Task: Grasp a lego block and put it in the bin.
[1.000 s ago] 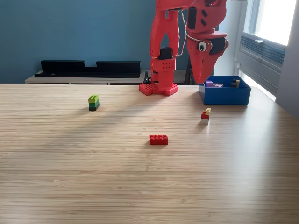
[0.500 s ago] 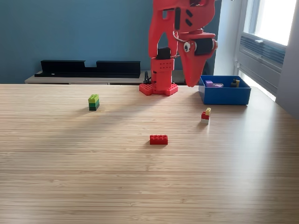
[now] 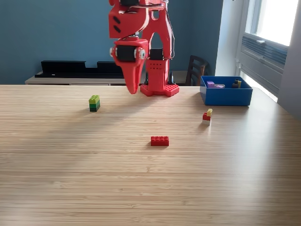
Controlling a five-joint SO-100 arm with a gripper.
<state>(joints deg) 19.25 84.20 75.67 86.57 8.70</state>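
While daylight from a window at the exterior view's right falls across the pale wood-grain table (image 3: 94,179), the red arm's tool (image 3: 133,89) hangs pointed down above it, jaws together, holding nothing. A red lego block (image 3: 160,140) lies mid-table, a green stack (image 3: 94,103) to its left, a small red-and-yellow cluster (image 3: 207,116) near the blue bin (image 3: 226,96). Behind stands a blue wall (image 3: 56,33).

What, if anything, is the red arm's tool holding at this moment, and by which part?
Nothing. The tool hangs in the air with its jaws together and empty; the green block stack and red brick lie untouched on the table.
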